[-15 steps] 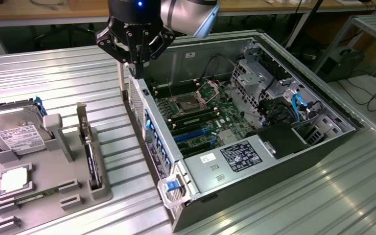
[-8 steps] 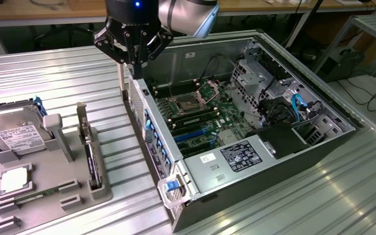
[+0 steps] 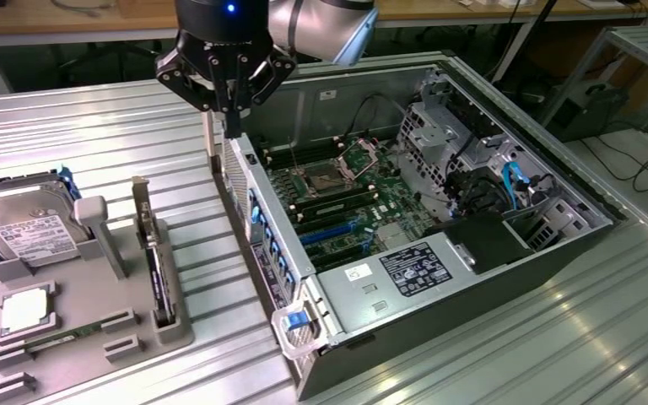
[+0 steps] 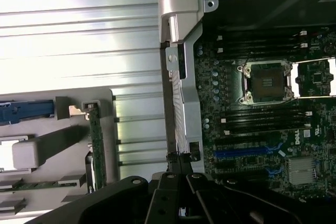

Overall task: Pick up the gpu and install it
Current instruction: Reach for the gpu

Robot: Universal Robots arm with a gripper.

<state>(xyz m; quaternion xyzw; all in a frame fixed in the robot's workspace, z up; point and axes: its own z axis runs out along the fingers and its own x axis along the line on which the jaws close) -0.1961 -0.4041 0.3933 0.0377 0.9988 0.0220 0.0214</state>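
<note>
From my remote station I saw the ribbed metal table [image 3: 99,135] carrying the open computer case [image 3: 471,337], which lay on its side with the motherboard [image 3: 347,194] facing up. On the exterior view's left of the case sat a grey holder [image 3: 88,287] with several parts in it. The gripper [image 3: 232,126] hung over the case wall that faces the holder, just above its edge. Its fingers [image 4: 170,192] were pressed together and I could see nothing between them. The gpu [image 3: 152,261] stood on its long edge in a slot of the holder, on the side nearest to the case, with its pale bracket at the far end. It was well apart from the gripper. A silver hard drive [image 3: 31,224] and a small square chip [image 3: 26,308] also rested in the holder.
</note>
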